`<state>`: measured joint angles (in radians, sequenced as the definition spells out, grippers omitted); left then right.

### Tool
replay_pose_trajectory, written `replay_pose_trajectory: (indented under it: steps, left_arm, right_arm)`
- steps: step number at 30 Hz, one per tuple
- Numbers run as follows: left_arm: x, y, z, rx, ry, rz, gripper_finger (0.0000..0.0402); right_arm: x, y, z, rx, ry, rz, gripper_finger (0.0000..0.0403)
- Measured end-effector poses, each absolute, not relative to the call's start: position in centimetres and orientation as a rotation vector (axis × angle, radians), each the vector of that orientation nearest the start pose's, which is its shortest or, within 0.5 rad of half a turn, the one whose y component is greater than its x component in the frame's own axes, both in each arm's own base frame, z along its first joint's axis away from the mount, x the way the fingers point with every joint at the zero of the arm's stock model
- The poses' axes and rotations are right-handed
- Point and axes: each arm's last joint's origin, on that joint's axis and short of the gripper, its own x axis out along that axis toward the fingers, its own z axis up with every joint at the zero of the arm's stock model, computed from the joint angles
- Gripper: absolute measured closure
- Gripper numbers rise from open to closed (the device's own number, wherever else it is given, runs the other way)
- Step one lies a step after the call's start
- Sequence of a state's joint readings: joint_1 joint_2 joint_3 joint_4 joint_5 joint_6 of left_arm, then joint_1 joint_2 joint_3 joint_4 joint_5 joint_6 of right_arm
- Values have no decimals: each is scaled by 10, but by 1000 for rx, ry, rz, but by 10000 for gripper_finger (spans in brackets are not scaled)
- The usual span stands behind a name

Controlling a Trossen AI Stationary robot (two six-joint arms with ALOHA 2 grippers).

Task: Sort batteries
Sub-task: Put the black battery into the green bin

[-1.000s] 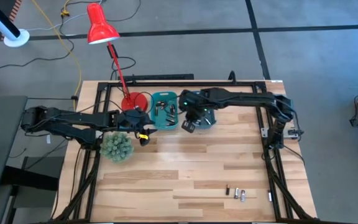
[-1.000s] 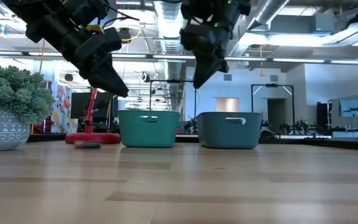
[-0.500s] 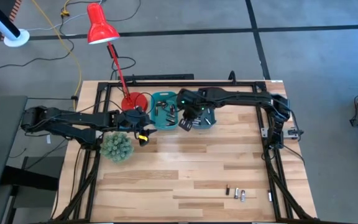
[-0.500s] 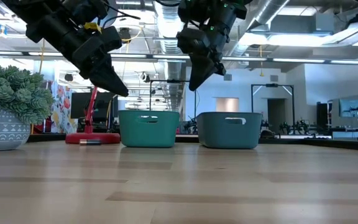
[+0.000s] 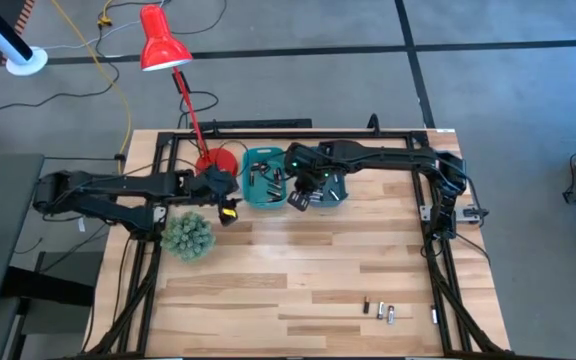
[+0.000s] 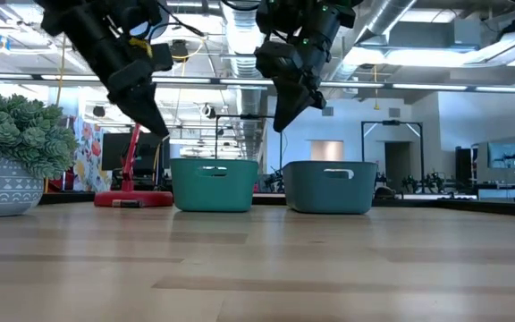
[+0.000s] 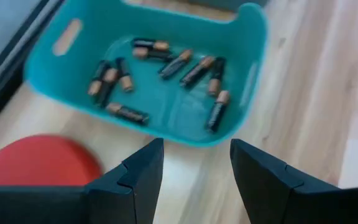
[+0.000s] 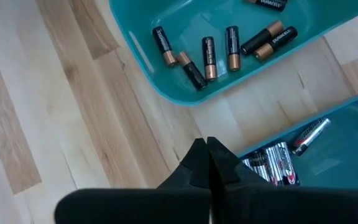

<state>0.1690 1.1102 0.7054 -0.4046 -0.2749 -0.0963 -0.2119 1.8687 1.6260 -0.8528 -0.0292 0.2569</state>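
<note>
My left tool [image 7: 194, 177] hangs fingers apart just left of the teal bin [image 7: 253, 37] of copper-top batteries [image 7: 197, 70]; right tool [image 8: 207, 157] is pinched together, empty. Loose cells [image 5: 378, 309] sit far off, so mis-binning's my worry.

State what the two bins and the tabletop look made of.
Light teal bin: probably moulded plastic, smooth, with rounded rim and handle slot. Darker bin: seemingly the same. Tabletop: wood, pale planks with visible grain, apparently a light sheen.

A red desk lamp [image 5: 162, 47] stood with its base [image 5: 218, 162] at the table's [image 5: 308, 270] far edge. A spiky green plant [image 5: 187, 236] sat near the left edge.
</note>
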Motion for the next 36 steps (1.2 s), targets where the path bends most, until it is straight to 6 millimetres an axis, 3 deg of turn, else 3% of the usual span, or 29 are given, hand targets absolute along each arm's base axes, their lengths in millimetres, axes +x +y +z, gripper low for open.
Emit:
replay_pose_trajectory:
  steps: [7, 18, 26, 31, 36]
  left_arm:
    - [200, 58, 243, -35, 979, 488, 219]
    - [182, 69, 222, 193, 1190, 202, 219]
    - [180, 75, 213, 192, 1182, 205, 219]
    - [184, 86, 202, 48, 1190, 196, 219]
    - [192, 93, 181, 19, 1290, 169, 219]
  right_arm:
    - [379, -74, 266, 394, 1153, -320, 401]
    - [368, -31, 247, 436, 1335, -336, 401]
    - [359, 4, 235, 481, 1303, -332, 401]
    - [340, 17, 238, 540, 1227, -333, 401]
    - [307, 28, 253, 594, 1144, -362, 401]
